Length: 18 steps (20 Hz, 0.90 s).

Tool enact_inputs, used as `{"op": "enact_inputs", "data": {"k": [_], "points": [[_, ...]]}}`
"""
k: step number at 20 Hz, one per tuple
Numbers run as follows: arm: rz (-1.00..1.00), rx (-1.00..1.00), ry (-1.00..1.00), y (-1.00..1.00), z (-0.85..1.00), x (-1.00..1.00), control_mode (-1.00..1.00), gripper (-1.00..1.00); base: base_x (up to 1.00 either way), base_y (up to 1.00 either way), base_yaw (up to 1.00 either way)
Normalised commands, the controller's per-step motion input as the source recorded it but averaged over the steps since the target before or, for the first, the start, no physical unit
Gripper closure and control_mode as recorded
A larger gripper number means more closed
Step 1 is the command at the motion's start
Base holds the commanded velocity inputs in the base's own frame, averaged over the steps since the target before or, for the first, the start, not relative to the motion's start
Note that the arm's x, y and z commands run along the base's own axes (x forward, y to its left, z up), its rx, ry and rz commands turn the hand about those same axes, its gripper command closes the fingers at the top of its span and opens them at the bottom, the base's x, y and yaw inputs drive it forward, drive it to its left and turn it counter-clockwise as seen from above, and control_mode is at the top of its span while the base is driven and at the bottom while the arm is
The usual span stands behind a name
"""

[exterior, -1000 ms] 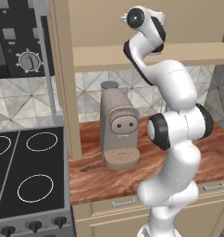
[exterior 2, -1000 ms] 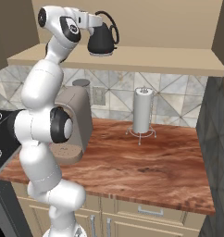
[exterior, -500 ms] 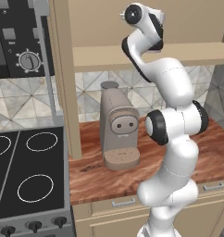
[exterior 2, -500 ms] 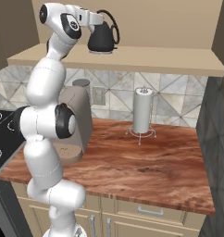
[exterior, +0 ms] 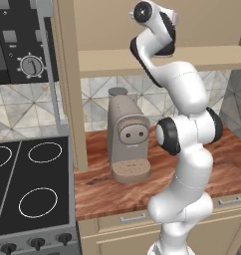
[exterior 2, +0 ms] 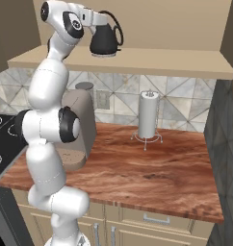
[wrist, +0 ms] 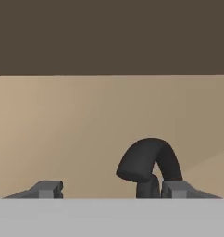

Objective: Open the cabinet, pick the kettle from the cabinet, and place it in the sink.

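On cabinet (exterior 2: 137, 60) shelf | kettle (exterior 2: 105, 39) unmoved | fingers (wrist: 51, 189) wide, slightly narrower than before

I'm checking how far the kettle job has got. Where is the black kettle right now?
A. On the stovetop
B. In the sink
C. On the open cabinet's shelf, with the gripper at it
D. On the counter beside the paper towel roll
C: the kettle stands on the cabinet shelf, high above the counter, with the gripper reaching in at its top handle.
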Motion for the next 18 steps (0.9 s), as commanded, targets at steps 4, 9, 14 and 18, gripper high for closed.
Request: {"op": "enact_inputs", "data": {"k": [4,9,14,18], "points": [[-0.02,0.05,0.00,-0.06,-0.01,0.00,-1.00,1.00,0.00,0.00,0.00],[-0.01,0.06,0.00,-0.04,-0.02,0.00,-1.00,1.00,0.00,0.00,0.00],[0.00,0.07,0.00,0.00,-0.02,-0.04,-1.00,1.00,0.00,0.00,0.00],[0.00,0.06,0.00,0.01,-0.05,-0.13,-1.00,1.00,0.00,0.00,0.00]]}}
